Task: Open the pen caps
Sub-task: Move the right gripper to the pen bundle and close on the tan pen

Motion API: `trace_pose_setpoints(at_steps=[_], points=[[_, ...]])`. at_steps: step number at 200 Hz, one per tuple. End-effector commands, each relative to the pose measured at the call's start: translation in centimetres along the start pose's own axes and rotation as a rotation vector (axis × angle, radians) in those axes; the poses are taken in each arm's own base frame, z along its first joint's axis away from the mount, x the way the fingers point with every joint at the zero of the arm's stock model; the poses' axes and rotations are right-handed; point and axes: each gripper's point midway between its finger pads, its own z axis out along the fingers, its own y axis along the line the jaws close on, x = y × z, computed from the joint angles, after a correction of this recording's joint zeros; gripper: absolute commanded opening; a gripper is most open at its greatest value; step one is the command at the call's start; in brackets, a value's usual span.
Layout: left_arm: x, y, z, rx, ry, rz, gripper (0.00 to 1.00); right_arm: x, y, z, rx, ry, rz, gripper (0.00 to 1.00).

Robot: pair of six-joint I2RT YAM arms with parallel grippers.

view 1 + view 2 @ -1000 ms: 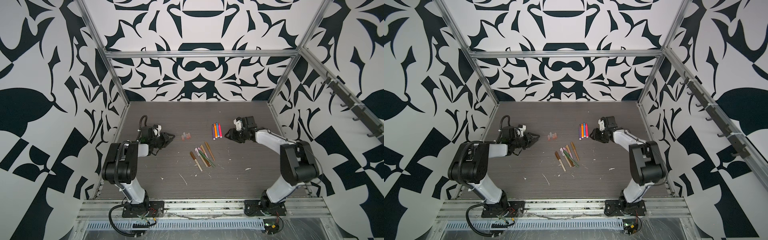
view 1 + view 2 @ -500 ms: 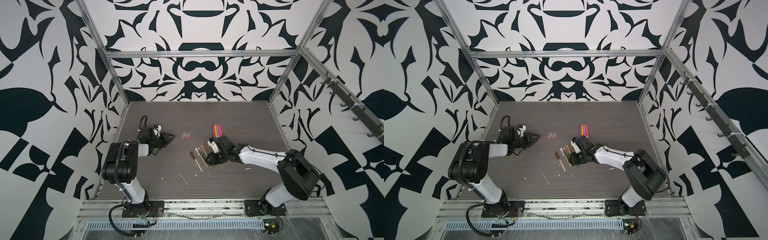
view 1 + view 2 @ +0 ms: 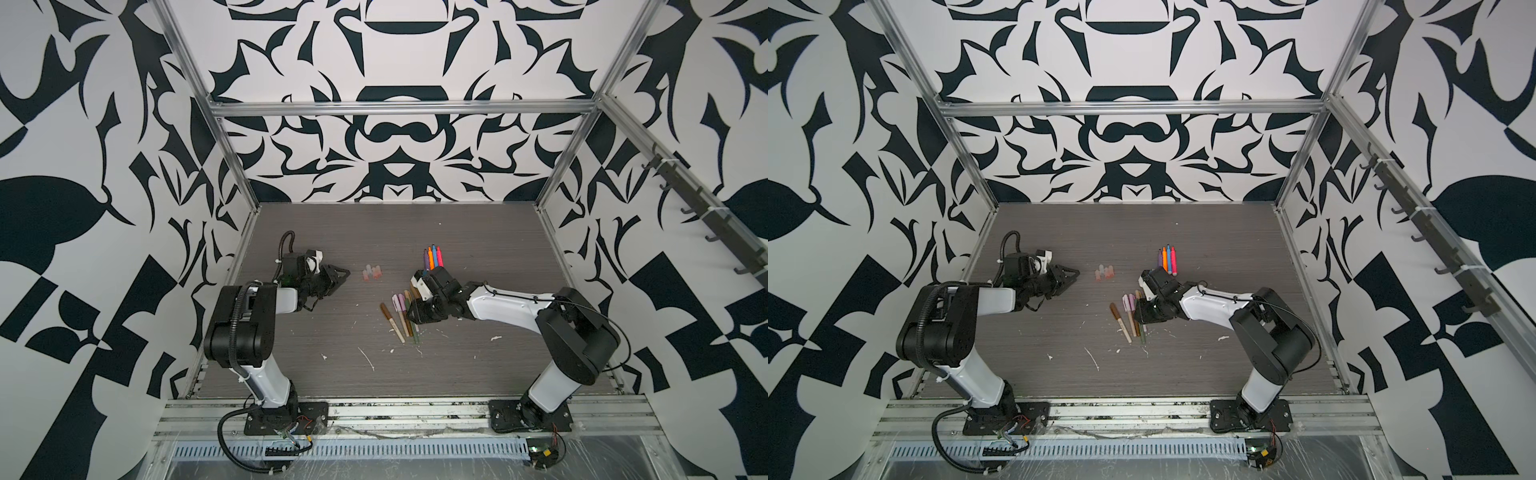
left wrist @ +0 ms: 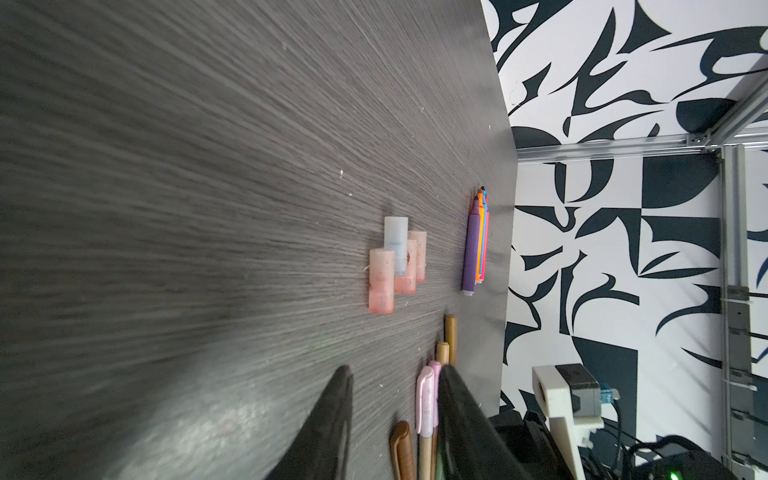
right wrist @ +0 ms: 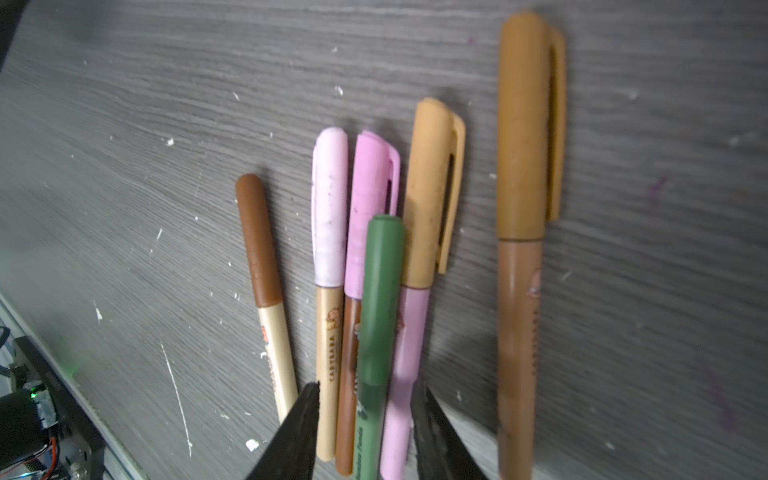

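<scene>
While the right gripper point(image 5: 366, 386) hangs, jaws spread, over the green pen point(image 5: 380, 299) | step, likely: grasping 1 capped pen | left gripper point(image 4: 395, 370): spread, empty | next: pinch only that barrel.

We've bare table point(image 3: 478, 232) at the back & front. Narrow lane btwn the loose caps point(image 3: 372, 273) and capped pens point(image 3: 399, 316). Right gripper point(image 5: 365, 395) covers that bunch; middle four lie packed, w/ gaps beside the outer two. Left gripper point(image 4: 395, 372) stands near the caps, not touching.
</scene>
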Motion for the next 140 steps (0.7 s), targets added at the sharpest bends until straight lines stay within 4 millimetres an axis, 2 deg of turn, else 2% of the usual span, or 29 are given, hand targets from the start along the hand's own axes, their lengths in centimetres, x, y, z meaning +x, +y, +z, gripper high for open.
trace_pose_setpoints(at_steps=[1, 66, 114, 140], points=[[0.0, 0.2, 0.1, 0.0, 0.006, -0.011, 0.37, -2.1, 1.1, -1.9, 0.01, -0.074, -0.025, 0.39], [0.0, 0.2, 0.1, -0.001, 0.004, -0.012, 0.37, -2.0, -0.3, -3.5, 0.099, -0.105, -0.047, 0.37], [0.0, 0.3, 0.1, -0.002, 0.004, -0.013, 0.37, -1.2, 0.9, -2.4, 0.1, -0.066, -0.092, 0.34], [0.1, 0.3, 0.1, -0.004, 0.006, -0.015, 0.37, -1.3, -1.1, -2.2, 0.218, -0.051, -0.093, 0.33]])
